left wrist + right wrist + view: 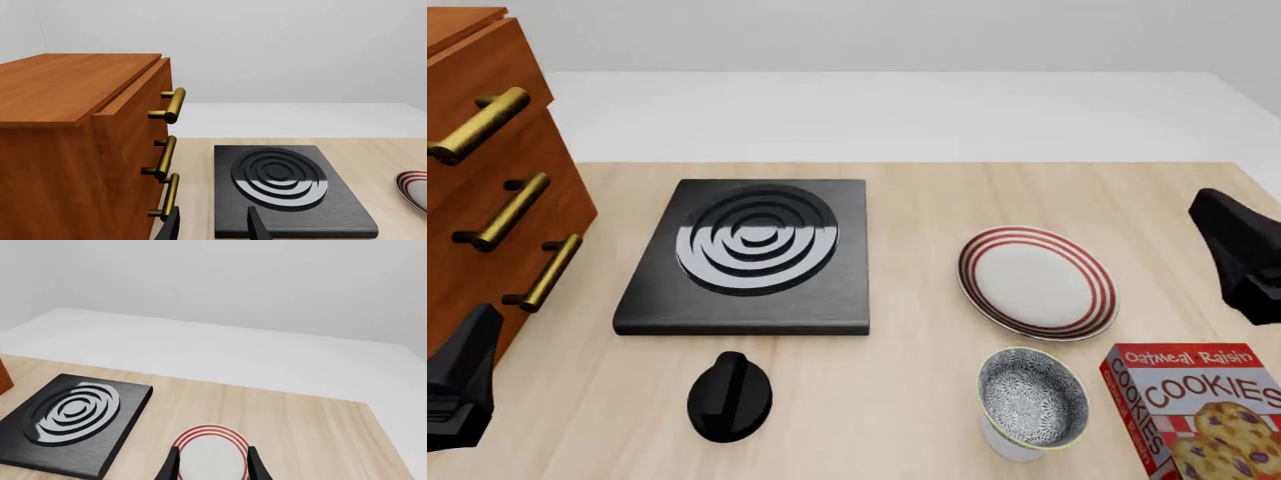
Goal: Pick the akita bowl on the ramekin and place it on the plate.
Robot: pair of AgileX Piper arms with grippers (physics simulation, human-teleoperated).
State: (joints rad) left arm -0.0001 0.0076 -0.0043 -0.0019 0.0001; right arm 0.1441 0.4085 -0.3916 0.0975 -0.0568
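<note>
The akita bowl (1034, 399) sits on the ramekin (1012, 440) near the front edge of the desk (921, 380), with only a sliver of the white cup showing beneath it, so the stack looks top-heavy. The plate (1038, 281) lies just beyond the bowl, apart from it, and the cookie box (1194, 410) stands just beside the bowl on its right. The right gripper (211, 465) hangs well above the desk with its fingers apart and nothing between them, its wrist camera looking down past the fingertips at the plate; in the front view its arm (1241, 255) enters at the right edge, not yet over the bowl. The left gripper (212, 226) is likewise spread and empty, near the wooden drawer cabinet (73, 140) and pointed toward the black stove burner (750, 255), well away from the work. The likely next move is a descent of the right arm onto the bowl's rim, and the risks lie there: a push from the side could tip the bowl off the ramekin or drag both cups together, a shallow pinch on the thin rim could slip, and an approach from the right may clip the cookie box. The black knob (730, 396) is clear of the path.
</note>
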